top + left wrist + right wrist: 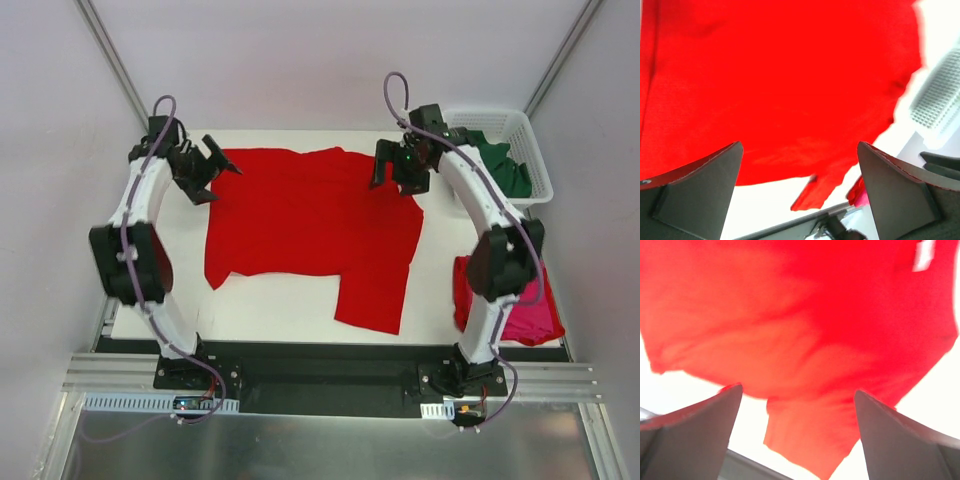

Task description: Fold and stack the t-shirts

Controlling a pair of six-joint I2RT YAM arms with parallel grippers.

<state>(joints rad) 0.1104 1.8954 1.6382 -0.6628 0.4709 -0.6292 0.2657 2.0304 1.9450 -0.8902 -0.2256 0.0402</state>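
Observation:
A bright red t-shirt [310,225] lies spread on the white table, one sleeve pointing toward the near edge. It fills the left wrist view [785,80] and the right wrist view [805,325]. My left gripper [212,170] hovers open over the shirt's far left corner, nothing between its fingers. My right gripper [398,168] hovers open over the far right corner, also holding nothing. A magenta-pink t-shirt [520,305] sits bunched at the table's near right, with red cloth beneath it, partly hidden by the right arm. A dark green t-shirt [500,162] lies in the basket.
A white lattice basket [530,150] stands at the far right corner; it also shows at the edge of the left wrist view [940,100]. Bare white table [270,305] runs along the near edge. Grey walls and frame posts close in the sides.

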